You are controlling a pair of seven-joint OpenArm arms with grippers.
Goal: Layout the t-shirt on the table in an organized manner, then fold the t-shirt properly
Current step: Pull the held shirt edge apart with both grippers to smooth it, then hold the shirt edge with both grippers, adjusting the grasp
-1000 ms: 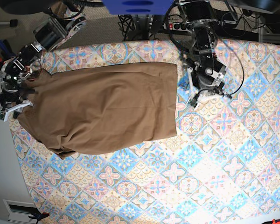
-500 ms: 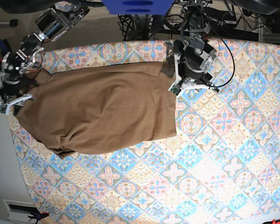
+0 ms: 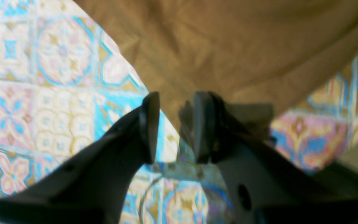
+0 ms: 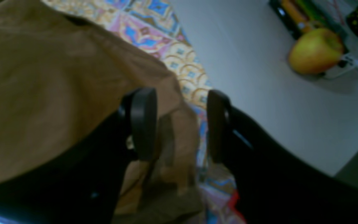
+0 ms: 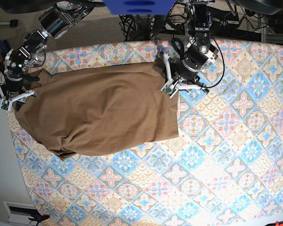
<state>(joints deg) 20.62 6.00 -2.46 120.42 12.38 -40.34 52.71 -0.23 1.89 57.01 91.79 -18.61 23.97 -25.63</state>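
The tan-brown t-shirt [image 5: 104,108] lies spread and wrinkled on the left half of the patterned table [image 5: 217,160]. My left gripper [image 5: 172,84] hovers at the shirt's top right corner. In the left wrist view it [image 3: 177,96] is open, and the cloth corner [image 3: 228,46] reaches in between the dark fingers [image 3: 149,124] without being pinched. My right gripper [image 5: 13,100] is at the shirt's left edge, by the table's left border. In the right wrist view it [image 4: 180,124] is open over the shirt's hem [image 4: 42,77].
A yellow-green apple [image 4: 315,49] lies on a grey surface beyond the table's left edge [image 4: 182,71]. Cables and a power strip [image 5: 179,27] run behind the table's far edge. Bare tiles [image 3: 26,77] stretch to the right of the shirt.
My left gripper has swung from the bare table onto the shirt's top right corner. My right gripper has shifted slightly up along the shirt's left edge. Both jaws keep the same width.
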